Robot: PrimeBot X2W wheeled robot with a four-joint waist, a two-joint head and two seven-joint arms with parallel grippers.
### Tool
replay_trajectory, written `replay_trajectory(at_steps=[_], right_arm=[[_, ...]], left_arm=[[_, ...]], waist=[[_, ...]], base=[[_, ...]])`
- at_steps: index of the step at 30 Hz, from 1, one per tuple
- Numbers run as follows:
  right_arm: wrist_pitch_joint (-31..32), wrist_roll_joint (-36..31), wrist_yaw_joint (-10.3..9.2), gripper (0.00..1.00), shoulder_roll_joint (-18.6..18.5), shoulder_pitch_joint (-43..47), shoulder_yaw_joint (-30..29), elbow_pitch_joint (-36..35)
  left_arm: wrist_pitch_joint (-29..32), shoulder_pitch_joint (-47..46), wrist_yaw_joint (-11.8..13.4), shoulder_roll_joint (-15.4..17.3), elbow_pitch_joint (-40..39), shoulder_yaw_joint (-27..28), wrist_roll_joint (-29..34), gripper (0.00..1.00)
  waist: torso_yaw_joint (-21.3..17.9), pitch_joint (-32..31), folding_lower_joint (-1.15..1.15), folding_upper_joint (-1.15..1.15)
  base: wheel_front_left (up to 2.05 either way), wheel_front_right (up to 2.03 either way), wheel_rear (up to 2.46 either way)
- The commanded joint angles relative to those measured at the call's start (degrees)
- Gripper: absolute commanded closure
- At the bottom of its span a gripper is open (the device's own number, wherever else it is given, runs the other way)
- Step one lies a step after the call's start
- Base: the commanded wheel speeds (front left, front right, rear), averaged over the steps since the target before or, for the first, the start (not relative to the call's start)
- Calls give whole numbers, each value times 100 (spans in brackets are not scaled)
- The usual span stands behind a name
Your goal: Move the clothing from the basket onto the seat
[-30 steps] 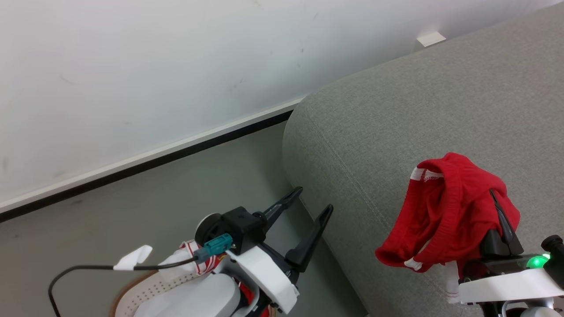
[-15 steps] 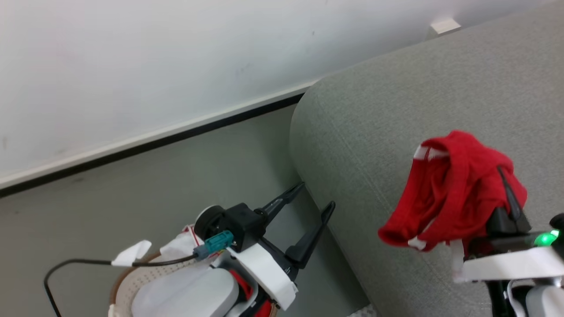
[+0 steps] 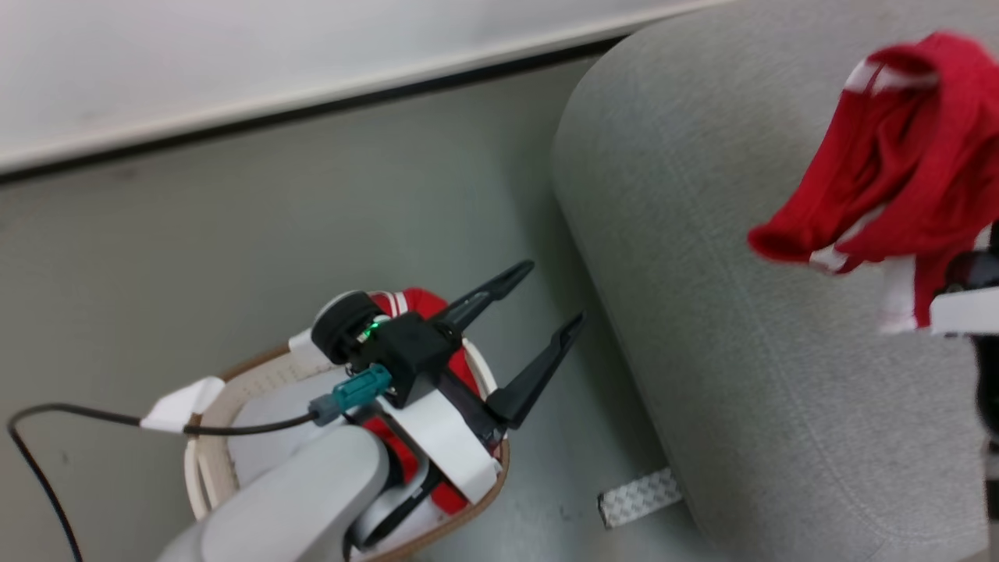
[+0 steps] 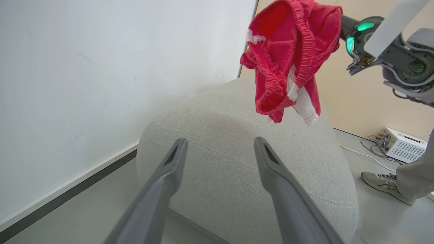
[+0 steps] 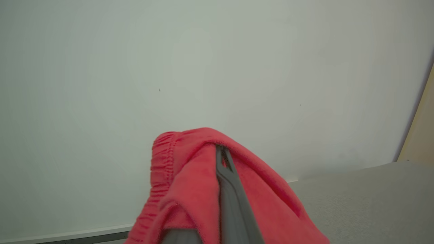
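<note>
A red garment with white trim hangs in the air above the seat, a large rounded light grey one. My right gripper is shut on this garment, which drapes over its fingers. The left wrist view shows the same garment dangling clear of the seat's top. My left gripper stands open and empty above the basket, pointing toward the seat's side. The basket is white with a brown rim. More red clothing lies in it, partly hidden by my left arm.
A white wall with a dark baseboard runs behind the grey floor. A patch of pale tape lies at the seat's foot. A black cable trails from my left wrist. A person's shoe and a white box lie beyond the seat.
The head view has tipped downward, so more of the basket shows. The red garment in my right gripper has risen a little relative to the seat. Both grippers keep their state.
</note>
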Motion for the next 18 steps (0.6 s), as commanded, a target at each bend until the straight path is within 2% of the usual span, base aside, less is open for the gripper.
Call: replay_trajectory(at_steps=[1, 8, 18], right_arm=[[4, -1, -12, 100, -57, -129, -31, 20], [187, -65, -12, 100, -384, -1174, -441, 458], [431, -220, -12, 100, -1055, -2315, -1139, 1286]], left_arm=[[38, -61, -27, 62, -36, 18, 71, 0], [228, -370, -42, 383, -452, 97, 206, 0], [370, -535, 0, 764, -777, 261, 226, 0]], waist=[[183, 392, 0, -1], [338, 1144, 0, -1], [558, 1933, 0, -1]], base=[[0, 0, 0], [0, 0, 0], [0, 0, 0]])
